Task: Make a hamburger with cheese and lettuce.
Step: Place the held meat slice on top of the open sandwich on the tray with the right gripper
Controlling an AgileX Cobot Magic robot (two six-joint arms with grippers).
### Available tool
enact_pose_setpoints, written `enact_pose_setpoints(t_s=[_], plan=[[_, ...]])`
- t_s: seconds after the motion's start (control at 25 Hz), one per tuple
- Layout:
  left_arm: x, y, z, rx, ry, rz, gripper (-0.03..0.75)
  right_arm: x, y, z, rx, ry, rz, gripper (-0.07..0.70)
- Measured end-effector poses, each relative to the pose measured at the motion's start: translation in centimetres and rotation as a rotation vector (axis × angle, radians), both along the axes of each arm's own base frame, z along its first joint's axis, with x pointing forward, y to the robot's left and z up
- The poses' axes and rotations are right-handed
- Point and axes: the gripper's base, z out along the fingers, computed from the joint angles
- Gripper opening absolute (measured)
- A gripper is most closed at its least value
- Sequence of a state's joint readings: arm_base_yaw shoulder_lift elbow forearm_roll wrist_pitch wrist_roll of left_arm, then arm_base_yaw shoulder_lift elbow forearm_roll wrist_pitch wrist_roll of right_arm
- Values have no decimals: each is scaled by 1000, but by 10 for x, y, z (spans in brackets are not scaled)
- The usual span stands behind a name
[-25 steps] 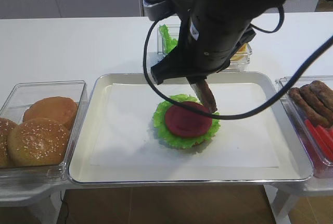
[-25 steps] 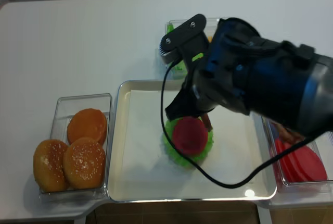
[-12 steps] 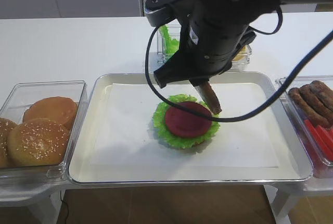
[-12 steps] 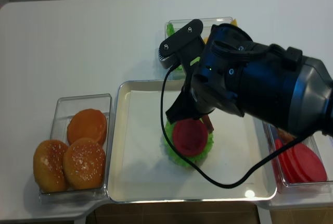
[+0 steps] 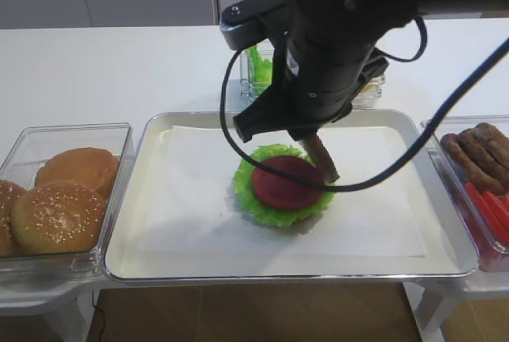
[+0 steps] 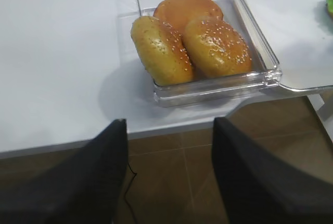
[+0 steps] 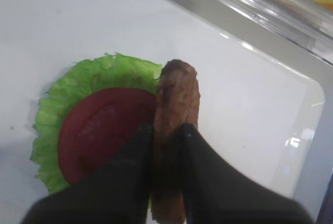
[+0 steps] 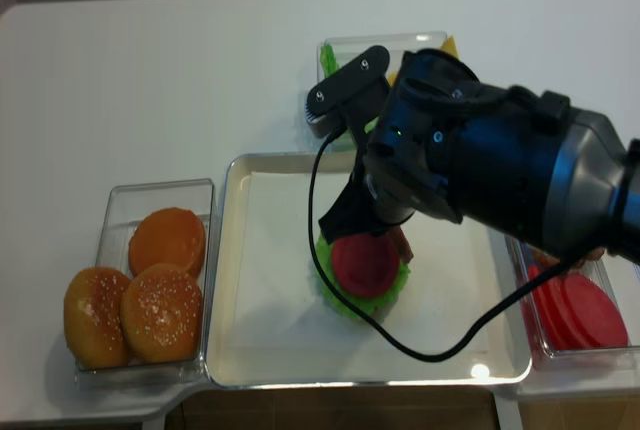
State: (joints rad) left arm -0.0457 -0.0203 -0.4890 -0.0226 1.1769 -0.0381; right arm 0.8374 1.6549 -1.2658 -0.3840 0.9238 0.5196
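The hamburger stack (image 5: 284,186) lies mid-tray: a frilly green lettuce leaf (image 7: 78,88) with a round red slice (image 7: 101,130) on top; any bun under it is hidden. My right gripper (image 7: 166,135) is shut on a dark brown elongated sausage (image 7: 176,101) and holds it tilted over the red slice's right edge (image 5: 322,157). My left gripper (image 6: 170,122) is open and empty, off the table's front edge near the buns. Pale-yellow cheese (image 5: 367,81) shows partly in the back container, behind the arm.
A clear container of sesame buns (image 5: 60,199) stands left of the metal tray (image 5: 127,254). A right container holds brown sausages (image 5: 477,151) and red slices (image 8: 575,310). Spare lettuce (image 5: 258,64) sits in the back container. The right arm's cable (image 5: 231,119) loops over the tray.
My right gripper with the brown piece has come slightly down and toward the front, its tip now nearer the red slice's right edge. The stack has not moved.
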Motion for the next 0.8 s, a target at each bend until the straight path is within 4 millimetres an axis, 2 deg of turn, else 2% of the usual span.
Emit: enact_pose_setpoints(t_s=[0.6, 0.8], plan=[[0, 0, 0, 0, 0, 0, 387, 0, 1, -2, 0, 8, -2, 121], [0, 0, 0, 0, 0, 0, 387, 2, 3, 3, 12, -3, -3, 121]])
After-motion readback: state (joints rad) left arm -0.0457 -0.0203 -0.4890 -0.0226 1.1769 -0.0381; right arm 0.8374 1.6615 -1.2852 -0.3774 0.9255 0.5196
